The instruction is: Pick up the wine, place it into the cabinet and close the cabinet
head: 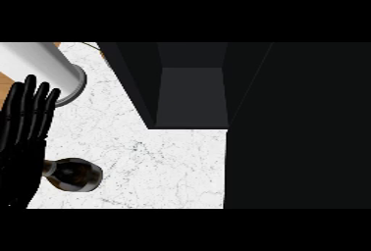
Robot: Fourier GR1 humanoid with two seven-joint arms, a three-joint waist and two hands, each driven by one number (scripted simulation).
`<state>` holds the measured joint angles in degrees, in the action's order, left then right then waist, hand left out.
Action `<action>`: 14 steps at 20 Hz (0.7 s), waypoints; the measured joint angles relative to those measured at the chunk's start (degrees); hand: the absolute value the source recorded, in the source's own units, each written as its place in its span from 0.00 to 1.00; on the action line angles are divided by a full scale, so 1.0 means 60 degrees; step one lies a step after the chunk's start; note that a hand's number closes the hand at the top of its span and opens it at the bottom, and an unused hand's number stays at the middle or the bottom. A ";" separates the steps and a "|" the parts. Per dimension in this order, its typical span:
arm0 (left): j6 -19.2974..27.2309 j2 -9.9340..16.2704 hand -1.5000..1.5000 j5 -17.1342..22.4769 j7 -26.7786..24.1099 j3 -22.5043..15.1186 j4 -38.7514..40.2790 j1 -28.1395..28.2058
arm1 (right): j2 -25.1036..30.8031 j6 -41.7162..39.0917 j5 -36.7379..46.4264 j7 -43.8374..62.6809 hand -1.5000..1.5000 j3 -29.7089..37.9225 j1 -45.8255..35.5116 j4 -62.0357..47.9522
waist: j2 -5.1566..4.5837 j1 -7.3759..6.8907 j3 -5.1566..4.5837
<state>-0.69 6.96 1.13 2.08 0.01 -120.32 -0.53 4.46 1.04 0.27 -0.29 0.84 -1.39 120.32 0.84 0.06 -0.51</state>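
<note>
The wine bottle point(74, 174), dark glass with a brownish sheen, stands on the white marble counter point(167, 162) at the lower left, seen from above. My left hand point(22, 132) shows at the left edge, open with fingers straight and pointing up; its palm edge overlaps the bottle's left side without curling round it. The dark cabinet point(192, 93) sits at the top centre with its front open and a bare grey floor inside. Its black door point(297, 127) fills the right side of the view. My right hand does not show.
A white cylinder with a grey rim point(43, 66) stands at the top left, just behind my left fingertips. A strip of wood-coloured surface point(6, 81) shows beside it. Marble counter lies between the bottle and the cabinet.
</note>
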 measured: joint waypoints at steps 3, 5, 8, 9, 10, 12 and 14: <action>-0.0777 0.0277 0.00 0.0766 -0.0438 0.0205 -0.0001 0.0222 | 0.0038 -0.0067 0.0056 0.0144 0.00 -0.0073 0.0379 0.0449 | -0.0062 -0.0001 0.0040; -0.1734 0.0792 0.00 0.1788 -0.0731 0.0602 -0.0008 0.0364 | 0.0070 -0.0071 0.0075 0.0283 0.00 -0.0072 0.0586 0.0713 | -0.0074 -0.0007 0.0047; -0.2979 0.1245 0.00 0.3289 -0.0592 0.0589 0.0110 0.0802 | -0.0090 -0.0321 -0.0306 0.0609 0.00 -0.0517 0.0948 0.0856 | -0.0084 -0.0056 0.0051; -0.3342 0.1416 0.00 0.3824 -0.0506 0.0678 0.0232 0.0957 | -0.0141 -0.0439 -0.0494 0.0749 0.00 -0.0709 0.1093 0.0954 | -0.0086 -0.0060 0.0053; -0.3670 0.1618 0.00 0.4365 -0.0353 0.0774 0.0206 0.1130 | -0.0125 -0.0545 -0.0679 0.0967 0.00 -0.0816 0.1220 0.1123 | -0.0083 -0.0069 0.0056; -0.4189 0.2091 0.00 0.5563 0.0029 0.1113 0.0096 0.1472 | -0.0214 -0.0577 -0.0800 0.1371 0.00 -0.1185 0.1511 0.1553 | -0.0072 -0.0090 0.0063; -0.4557 0.2612 0.00 0.6667 0.0387 0.1585 0.0122 0.1668 | -0.0254 -0.0515 -0.0782 0.1930 0.00 -0.1573 0.1786 0.2243 | -0.0074 -0.0068 0.0067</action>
<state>-28.03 22.63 41.13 4.40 9.52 -119.59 9.48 2.93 -2.05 -4.43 11.30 -8.59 9.32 133.78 0.40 -0.35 -0.11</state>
